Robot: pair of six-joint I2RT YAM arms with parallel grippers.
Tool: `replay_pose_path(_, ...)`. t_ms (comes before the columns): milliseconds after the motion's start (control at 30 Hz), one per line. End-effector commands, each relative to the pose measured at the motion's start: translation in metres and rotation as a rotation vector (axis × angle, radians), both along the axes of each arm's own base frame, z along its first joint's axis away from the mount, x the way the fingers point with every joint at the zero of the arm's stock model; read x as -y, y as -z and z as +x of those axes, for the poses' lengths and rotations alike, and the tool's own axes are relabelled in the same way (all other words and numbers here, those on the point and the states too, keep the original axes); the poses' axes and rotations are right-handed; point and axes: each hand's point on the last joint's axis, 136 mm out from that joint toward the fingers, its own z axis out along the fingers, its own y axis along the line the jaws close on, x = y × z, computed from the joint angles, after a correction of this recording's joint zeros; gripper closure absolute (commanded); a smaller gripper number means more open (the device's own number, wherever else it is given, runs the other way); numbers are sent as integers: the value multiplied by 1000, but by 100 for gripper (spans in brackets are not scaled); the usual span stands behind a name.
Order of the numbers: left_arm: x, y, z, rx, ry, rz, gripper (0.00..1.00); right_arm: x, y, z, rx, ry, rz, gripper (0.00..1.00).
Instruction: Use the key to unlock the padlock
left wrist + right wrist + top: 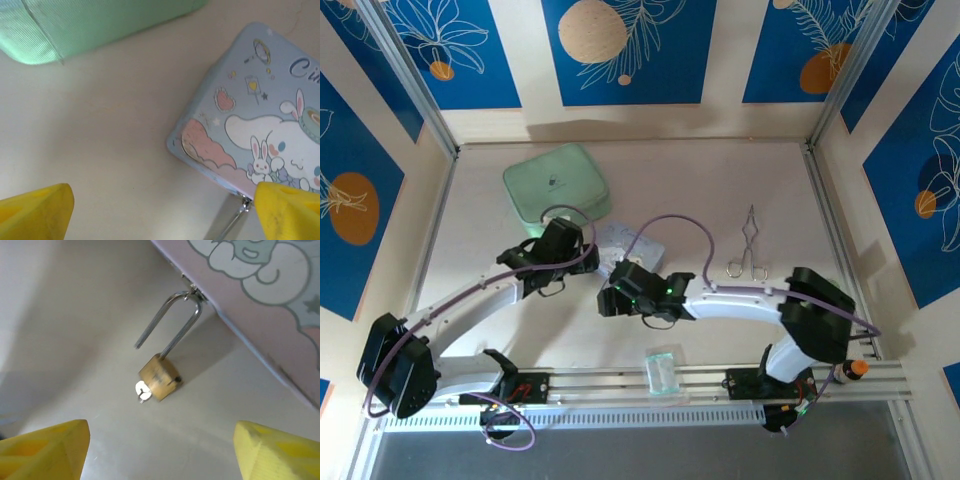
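Brass padlock lies, as far as I can tell, on the tabletop in the middle of the right wrist view; its silver shackle hooks through the hasp of the pale-blue cartoon box at upper right. One shackle leg ends free in the air, so I judge the lock already sprung; the key sticks out of the body's lower-left end. Its long axis runs from lower left, key end, to upper right, hasp end. The right hand is spread wide and empty, the padlock straight ahead, centred between its yellow fingertips; the left hand, likewise spread and empty, faces the box's corner, the shackle glinting beside its lower-right fingertip; the right hand looks the better placed.
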Motion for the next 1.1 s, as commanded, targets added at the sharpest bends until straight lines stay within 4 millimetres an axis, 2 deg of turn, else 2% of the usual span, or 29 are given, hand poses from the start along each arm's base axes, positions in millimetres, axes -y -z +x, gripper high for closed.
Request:
replay_pose_path(0,-10,-14,2,28,4,-25,8,-12,3,20,28,38,-25,27)
replay_pose_path(167,-12,3,-3,-17,-17,-34,8,-31,17,26,39,1,-78,30)
replay_pose_path(367,-13,15,-9,-34,-25,-49,7,-22,39,37,21,46,-181,38)
replay_pose_path(600,-14,17,-7,-34,-33,-33,7,-18,54,43,11,62,-226,53)
replay_pose_path(800,-12,19,-6,-38,-31,-40,7,-8,67,35,-34,66,-243,61)
replay_pose_path(1067,-6,16,-4,-27,-16,-58,7,21,71,10,-81,66,-242,69)
